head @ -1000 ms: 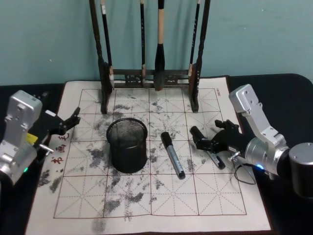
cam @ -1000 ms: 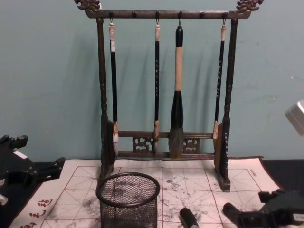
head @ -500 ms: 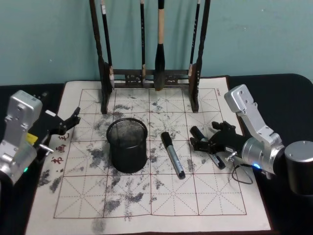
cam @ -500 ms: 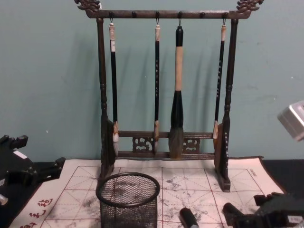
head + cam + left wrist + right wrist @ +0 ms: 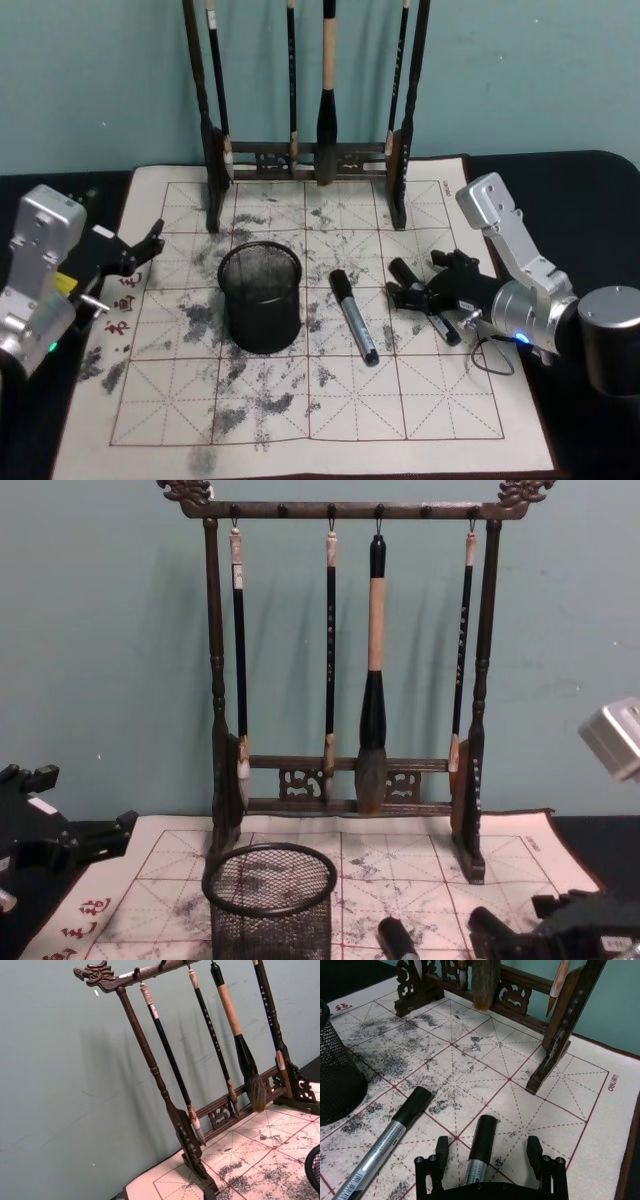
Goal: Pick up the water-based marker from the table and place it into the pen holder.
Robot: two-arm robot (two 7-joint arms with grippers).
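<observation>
- While the right gripper [image 5: 488, 1151] sits low over the mat [image 5: 330, 405], to the right of the pen holder [image 5: 262, 322], its fingers [image 5: 441, 1157] are spread on either side of the farther marker [image 5: 482, 1135], with a gap on each side.
- From the head, that marker's black cap and far end show; only the middle is hidden under the gripper.
- The nearer marker [image 5: 353, 315] lies flat just right of the pen holder, not touching it.
- From the chest, both markers are cut off at their caps.
- The left gripper [image 5: 150, 243] hangs well left of the pen holder; whether it is spread or closed cannot be told.
</observation>
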